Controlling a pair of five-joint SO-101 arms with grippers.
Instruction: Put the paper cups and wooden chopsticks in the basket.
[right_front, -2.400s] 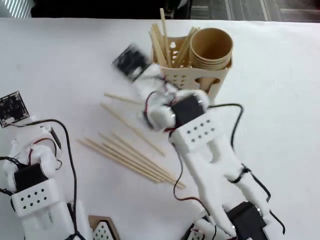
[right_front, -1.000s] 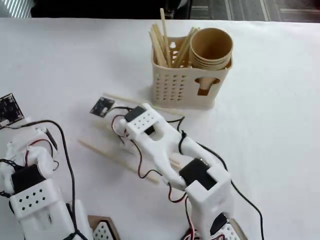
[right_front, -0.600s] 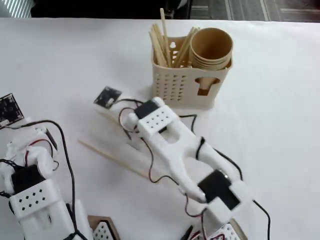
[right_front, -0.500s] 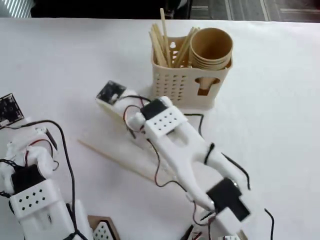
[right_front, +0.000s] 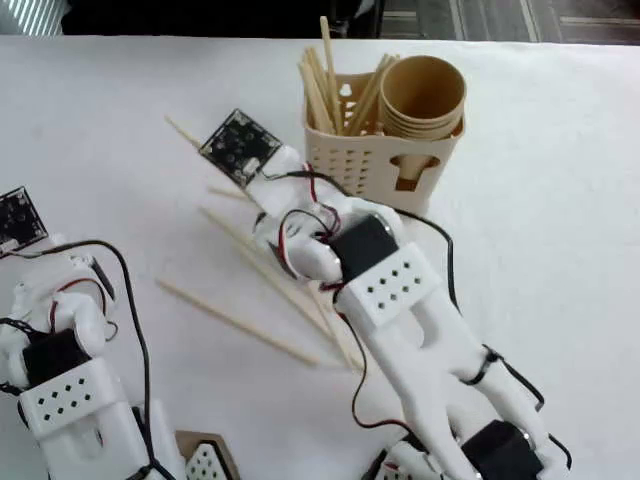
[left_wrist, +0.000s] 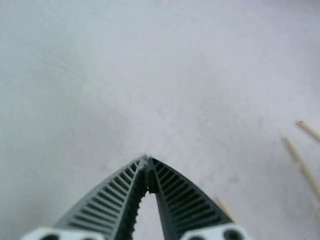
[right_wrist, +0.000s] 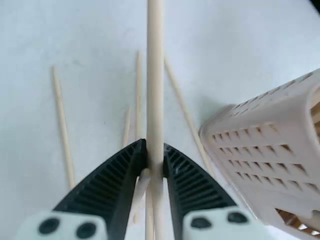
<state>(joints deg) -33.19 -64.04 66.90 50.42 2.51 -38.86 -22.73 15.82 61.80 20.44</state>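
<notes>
As its wrist view reveals, right gripper (right_wrist: 155, 146) pinches chopstick (right_wrist: 155, 60).

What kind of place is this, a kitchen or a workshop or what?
Likely a robotics test bench: two white robot arms with exposed wires stand at a white table, with a basket of paper cups and loose wooden chopsticks as practice props.

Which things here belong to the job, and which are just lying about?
Job: basket; paper cups stacked in it; chopsticks standing in it; loose chopsticks on the table; one chopstick clamped in the right gripper.
Lying about: the table itself; left gripper, shut, holding nothing.
</notes>
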